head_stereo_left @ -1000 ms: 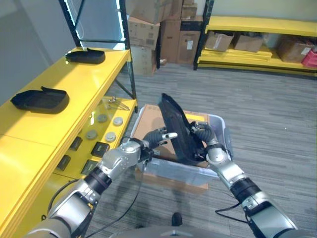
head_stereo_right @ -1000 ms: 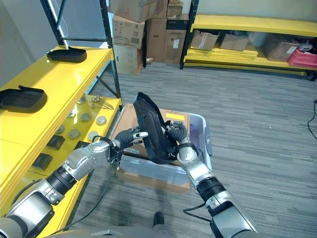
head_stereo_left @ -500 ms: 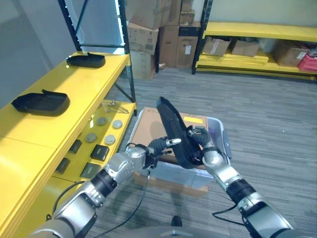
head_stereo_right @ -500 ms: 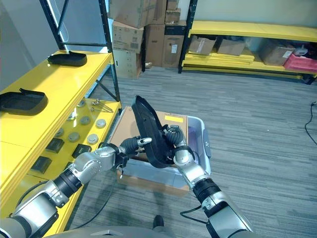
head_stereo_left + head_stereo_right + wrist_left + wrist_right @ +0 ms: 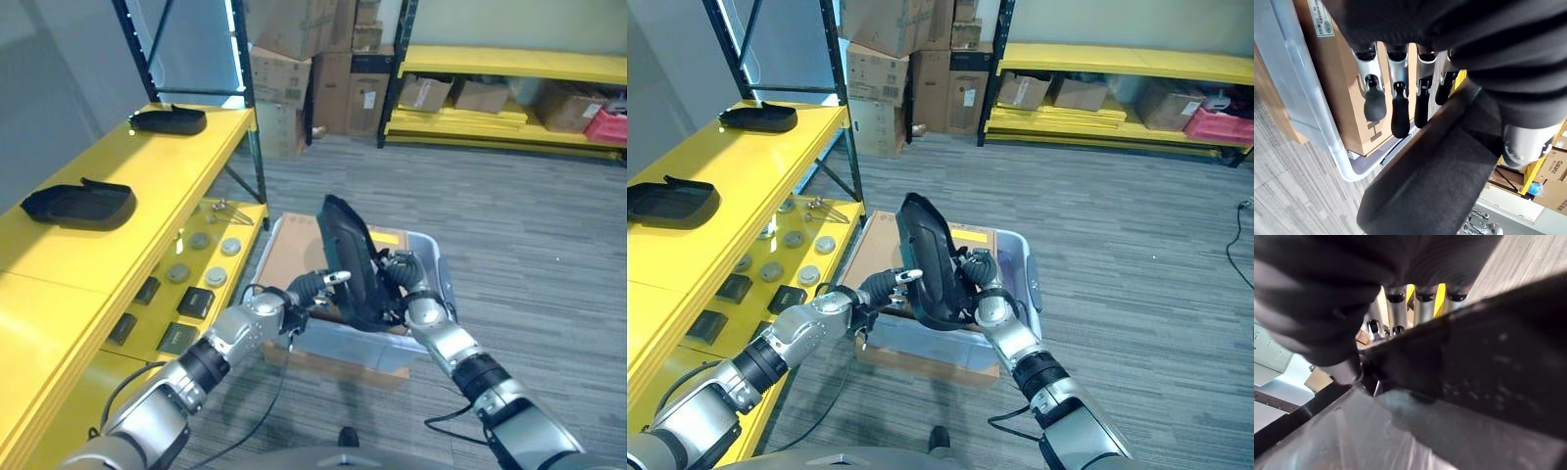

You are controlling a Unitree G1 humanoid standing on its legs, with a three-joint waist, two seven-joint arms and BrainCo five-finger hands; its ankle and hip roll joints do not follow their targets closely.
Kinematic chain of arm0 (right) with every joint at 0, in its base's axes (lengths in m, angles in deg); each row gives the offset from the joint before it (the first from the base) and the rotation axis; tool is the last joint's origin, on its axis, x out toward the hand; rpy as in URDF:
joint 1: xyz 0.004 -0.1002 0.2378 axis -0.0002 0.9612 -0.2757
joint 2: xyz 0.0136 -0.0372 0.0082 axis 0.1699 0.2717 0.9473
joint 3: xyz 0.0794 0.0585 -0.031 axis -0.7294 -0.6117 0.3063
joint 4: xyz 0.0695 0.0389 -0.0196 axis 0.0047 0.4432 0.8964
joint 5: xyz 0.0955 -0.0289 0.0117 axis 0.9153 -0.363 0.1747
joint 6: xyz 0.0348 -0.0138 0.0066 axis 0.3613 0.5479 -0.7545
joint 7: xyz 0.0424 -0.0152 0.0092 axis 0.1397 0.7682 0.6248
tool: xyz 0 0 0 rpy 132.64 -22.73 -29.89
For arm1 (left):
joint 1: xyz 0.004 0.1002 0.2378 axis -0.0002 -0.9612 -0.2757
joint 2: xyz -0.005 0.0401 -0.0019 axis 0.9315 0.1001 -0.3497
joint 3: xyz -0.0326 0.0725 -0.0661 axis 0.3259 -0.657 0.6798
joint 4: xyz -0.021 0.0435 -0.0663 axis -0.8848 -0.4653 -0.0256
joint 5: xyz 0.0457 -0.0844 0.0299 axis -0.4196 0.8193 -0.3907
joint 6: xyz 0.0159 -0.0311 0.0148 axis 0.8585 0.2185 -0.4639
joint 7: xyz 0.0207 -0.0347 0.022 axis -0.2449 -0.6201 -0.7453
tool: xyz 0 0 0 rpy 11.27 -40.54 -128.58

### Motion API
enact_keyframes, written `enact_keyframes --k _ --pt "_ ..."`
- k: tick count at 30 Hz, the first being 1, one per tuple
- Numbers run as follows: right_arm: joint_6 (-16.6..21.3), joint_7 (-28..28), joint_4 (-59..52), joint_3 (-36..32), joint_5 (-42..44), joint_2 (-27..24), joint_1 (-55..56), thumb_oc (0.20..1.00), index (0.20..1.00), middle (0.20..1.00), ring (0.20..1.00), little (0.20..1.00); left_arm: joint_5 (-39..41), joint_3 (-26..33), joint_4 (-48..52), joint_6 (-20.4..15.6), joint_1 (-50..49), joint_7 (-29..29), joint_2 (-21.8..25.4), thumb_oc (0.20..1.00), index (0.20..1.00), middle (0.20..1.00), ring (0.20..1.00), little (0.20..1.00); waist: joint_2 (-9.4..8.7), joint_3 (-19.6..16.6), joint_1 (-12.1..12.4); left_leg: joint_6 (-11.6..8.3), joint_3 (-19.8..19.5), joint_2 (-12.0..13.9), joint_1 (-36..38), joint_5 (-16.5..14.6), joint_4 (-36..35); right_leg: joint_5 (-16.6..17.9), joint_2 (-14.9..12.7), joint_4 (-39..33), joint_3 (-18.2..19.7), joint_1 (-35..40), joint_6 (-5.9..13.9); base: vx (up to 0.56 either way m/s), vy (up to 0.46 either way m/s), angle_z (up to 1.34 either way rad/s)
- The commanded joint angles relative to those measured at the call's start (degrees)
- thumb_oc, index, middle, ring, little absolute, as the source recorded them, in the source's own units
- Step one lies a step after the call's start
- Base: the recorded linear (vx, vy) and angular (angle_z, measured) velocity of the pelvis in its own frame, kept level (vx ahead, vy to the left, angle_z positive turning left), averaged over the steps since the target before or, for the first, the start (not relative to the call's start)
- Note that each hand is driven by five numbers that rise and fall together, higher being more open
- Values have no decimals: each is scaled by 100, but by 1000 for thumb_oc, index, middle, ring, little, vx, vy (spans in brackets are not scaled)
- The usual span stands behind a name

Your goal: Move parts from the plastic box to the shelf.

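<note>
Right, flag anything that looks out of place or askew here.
Nothing looks spilled or damaged. The black part stands steeply on edge above the plastic box, gripped by the right hand with the left hand beside it, mid-transfer. Two similar black parts lie flat on the yellow shelf.

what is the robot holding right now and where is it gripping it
A black plastic part, held upright above the plastic box. The right robot hand grips its lower edge; the left robot hand is closing its fingers on its other side.

Black part (image 5: pixel 348 259) matt plastic; plastic box (image 5: pixel 428 245) translucent, smooth; shelf (image 5: pixel 147 196) glossy yellow; floor (image 5: pixel 529 245) grey, streaked.
</note>
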Motion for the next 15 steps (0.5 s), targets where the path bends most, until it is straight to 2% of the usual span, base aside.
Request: enact_keyframes --k 1,8,12,14,15 --pt "396 48 -119 165 122 403 -922 200 200 200 200 200 -29 -274 -406 -473 382 37 -564 200 200 200 200 200 1 -181 96 20 258 64 -186 -345 176 -488 -76 -30 -137 221 452 0 0 0" --pt "377 129 -132 179 178 492 -958 200 200 200 200 200 -94 -296 -417 -457 374 69 -618 200 200 200 200 200 3 -172 112 24 246 59 -175 -352 189 -492 -78 -30 -151 245 443 0 0 0" --pt "438 157 -91 161 238 529 -969 200 200 200 200 200 -126 -355 -460 -586 395 54 -669 200 200 200 200 200 -9 -177 107 23 241 57 -168 -363 190 -502 -78 -30 -153 254 445 0 0 0" --pt "457 178 -73 160 253 554 -980 200 200 200 200 200 -207 -379 -449 -655 424 222 -691 200 200 200 200 200 -13 -175 105 24 242 60 -154 -370 186 -506 -76 -30 -155 263 442 0 0 0" --pt "465 181 -67 156 248 563 -980 200 200 200 200 200 -213 -393 -433 -667 433 225 -700 329 329 329 329 329 -13 -176 104 24 241 60 -155 -372 188 -508 -75 -30 -155 263 441 0 0 0"
